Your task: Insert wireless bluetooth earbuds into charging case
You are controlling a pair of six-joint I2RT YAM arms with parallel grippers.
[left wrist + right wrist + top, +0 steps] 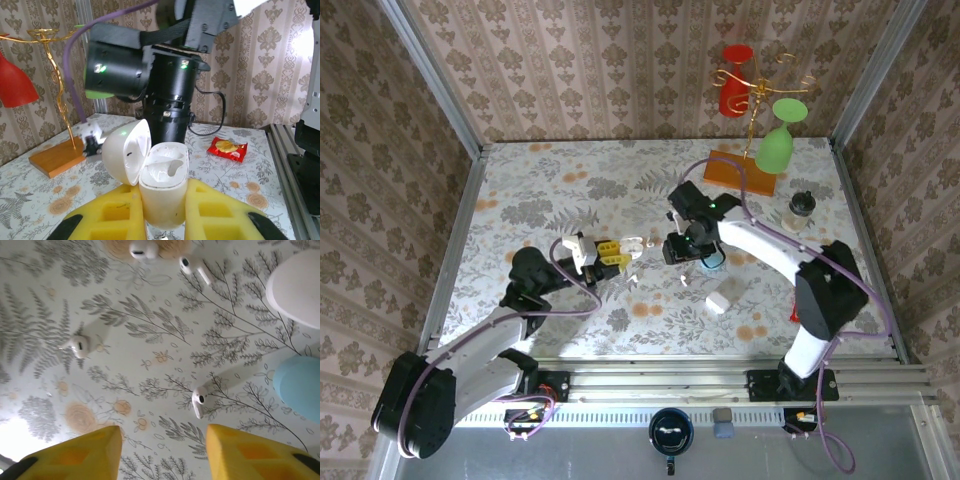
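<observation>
Floral-patterned table [540, 190] carrying the work area. The left gripper [615, 253] pinches the body of the open charging case [162, 192] between its yellow pads and holds it upright above the table centre. The hinged lid [127, 157] is swung back to the left, and the moulded wells appear empty. The right gripper [162, 452] hovers over the table, its fingers spread with nothing between them. A closed white pebble case [295, 287] and a blue case [300, 387] lie on the table nearby; their contents cannot be told. Four earbuds [198, 401] lie scattered and apart on the table beneath the right gripper. None is seated yet. Judged light, rigid, glossy and slippery, each is best taken across the bulbous head, leaving the stem free to enter a well.
</observation>
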